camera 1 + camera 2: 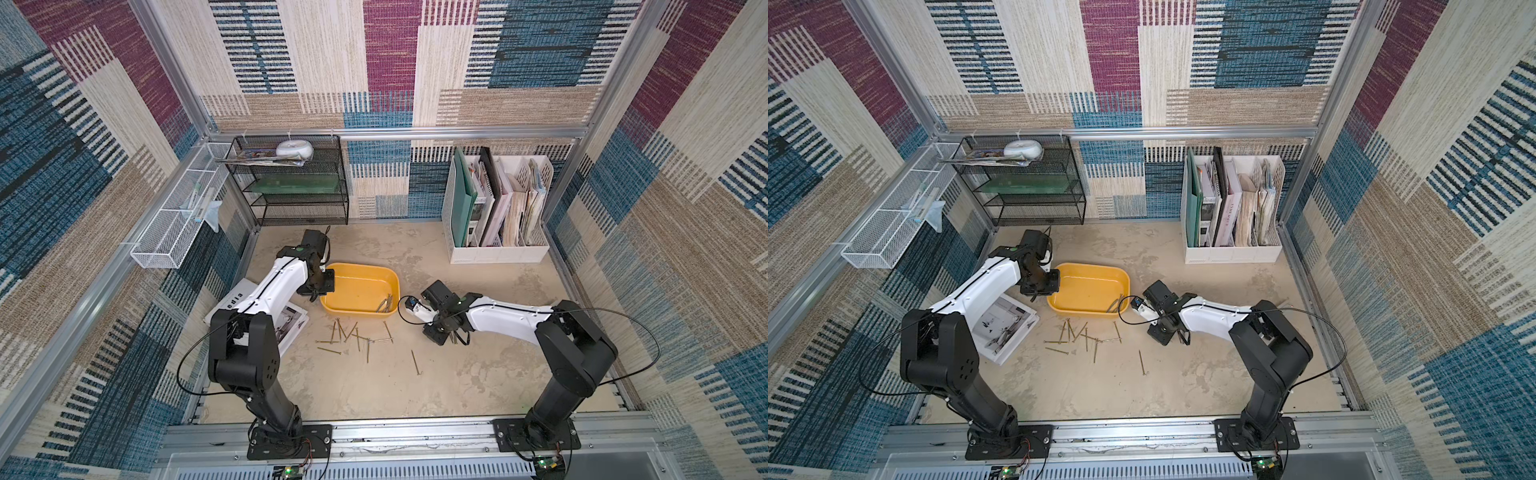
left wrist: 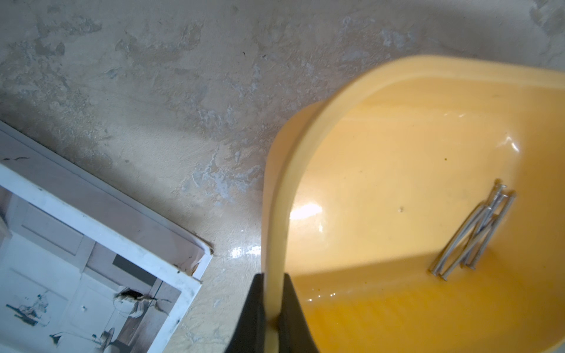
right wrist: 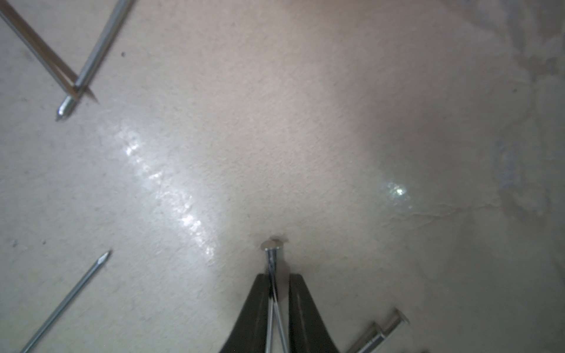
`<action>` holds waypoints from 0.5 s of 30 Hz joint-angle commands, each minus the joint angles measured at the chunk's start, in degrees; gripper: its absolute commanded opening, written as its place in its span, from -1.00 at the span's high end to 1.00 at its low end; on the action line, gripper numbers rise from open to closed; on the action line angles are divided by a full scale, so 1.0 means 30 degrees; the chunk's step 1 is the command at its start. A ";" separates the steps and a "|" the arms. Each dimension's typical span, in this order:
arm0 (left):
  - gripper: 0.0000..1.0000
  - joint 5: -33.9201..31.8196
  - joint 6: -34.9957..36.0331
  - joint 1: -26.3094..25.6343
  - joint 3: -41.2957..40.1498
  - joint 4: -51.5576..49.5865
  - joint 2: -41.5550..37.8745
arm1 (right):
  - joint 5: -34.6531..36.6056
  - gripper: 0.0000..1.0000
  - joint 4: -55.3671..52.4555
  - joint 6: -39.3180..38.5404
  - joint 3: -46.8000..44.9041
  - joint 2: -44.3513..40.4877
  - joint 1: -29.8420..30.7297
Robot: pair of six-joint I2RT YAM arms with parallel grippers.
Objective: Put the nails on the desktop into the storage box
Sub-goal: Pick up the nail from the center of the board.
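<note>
Clock read on the top views, 12 = back wall.

Storage box (image 1: 357,286) is on the desktop (image 1: 457,374), about 10 o'clock from centre. Left gripper (image 2: 273,276) is clamped tight on the box's 9 o'clock wall, one finger inside and one outside, with the rim running up between them. A bundle of nails (image 2: 474,235), four or five and grey, lies on the box floor in the 4 o'clock corner.

Right gripper (image 3: 278,276) points down at the desktop just off the box's 4 o'clock corner. Its jaws are narrow but not closed. Two nails (image 3: 273,266) stand between them, crossing, with one flat head at the desktop end. They lean on one finger and a gap shows to the other. They look loose rather than pinched, but the wrist view is too blurred to be sure. More nails (image 3: 385,331) lie on the desktop just beside the fingers.

Scattered nails (image 1: 353,336), roughly a dozen and brassy, lie crisscrossed at the box's 6 o'clock, near its wall but not touching. A lone nail (image 1: 415,362) lies at 4 o'clock from the scatter, apart.

Magazine (image 1: 295,324) is at the 9 o'clock edge, partly under the left arm. File organiser (image 1: 498,253) is at 1 o'clock, black mesh shelf (image 1: 307,216) at 11.
</note>
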 commanded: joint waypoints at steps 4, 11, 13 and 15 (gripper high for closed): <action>1.00 0.0301 0.0173 0.0005 0.0328 -0.0219 0.0100 | -0.0273 0.86 -0.0210 0.0359 -0.0114 -0.0130 -0.0069; 1.00 0.0301 0.0161 0.0004 0.0360 -0.0220 0.0136 | -0.0129 1.00 -0.0365 0.0422 0.0043 -0.0353 -0.0119; 1.00 0.0301 0.0170 0.0004 0.0361 -0.0202 0.0175 | -0.0125 1.00 -0.0402 0.0462 0.0102 -0.0572 -0.0155; 1.00 0.0301 0.0186 0.0004 0.0361 -0.0222 0.0205 | -0.0198 1.00 -0.0415 0.0487 0.0102 -0.0743 -0.0143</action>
